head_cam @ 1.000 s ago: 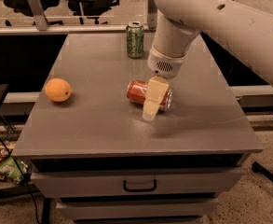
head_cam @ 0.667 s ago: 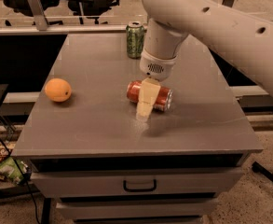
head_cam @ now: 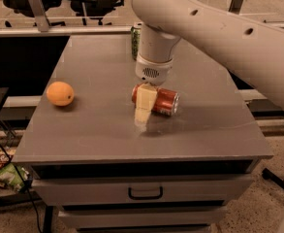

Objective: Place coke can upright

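The coke can (head_cam: 163,101) lies on its side near the middle of the grey table (head_cam: 98,130), its silver end facing right. It is red with silver ends. My gripper (head_cam: 143,108) hangs straight down from the big white arm (head_cam: 204,23) and reaches the table at the can's left end. Its cream-coloured tip stands in front of the can and hides that end. I cannot tell whether it touches the can, but it does not hold it.
An orange (head_cam: 60,93) sits at the table's left. A green can (head_cam: 135,39) stands upright at the back, partly hidden by the arm. Drawers (head_cam: 145,194) are under the tabletop. Office chairs stand behind a rail; a bag lies on the floor at left.
The arm and gripper have shifted a little to the left, from the can's middle toward its left end. The can, orange and green can have not moved.
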Motion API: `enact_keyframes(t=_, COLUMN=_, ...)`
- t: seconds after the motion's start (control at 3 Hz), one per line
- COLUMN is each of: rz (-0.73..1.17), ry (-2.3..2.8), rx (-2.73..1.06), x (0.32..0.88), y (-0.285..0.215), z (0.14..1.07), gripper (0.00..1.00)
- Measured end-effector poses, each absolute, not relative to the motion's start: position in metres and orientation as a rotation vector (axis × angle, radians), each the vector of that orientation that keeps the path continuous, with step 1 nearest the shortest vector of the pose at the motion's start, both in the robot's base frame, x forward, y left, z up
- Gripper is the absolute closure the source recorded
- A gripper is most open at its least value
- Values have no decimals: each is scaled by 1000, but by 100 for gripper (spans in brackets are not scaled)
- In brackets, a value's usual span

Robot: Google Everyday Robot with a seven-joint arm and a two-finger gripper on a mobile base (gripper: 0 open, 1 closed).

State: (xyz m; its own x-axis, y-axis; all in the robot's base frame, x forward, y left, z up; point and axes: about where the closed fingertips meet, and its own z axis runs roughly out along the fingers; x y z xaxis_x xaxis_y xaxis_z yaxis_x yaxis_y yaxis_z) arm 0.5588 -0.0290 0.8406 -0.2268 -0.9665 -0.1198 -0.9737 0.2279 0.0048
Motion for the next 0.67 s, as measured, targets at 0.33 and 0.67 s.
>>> enact_keyframes(t=0.33, rz=98, ry=2404, rx=-1890, x=562, y=-26, z=842, gripper=39)
enact_keyframes(t=0.67, rz=151, ry=2383, rx=-1878, x=567, y=-28, z=849, gripper=62)
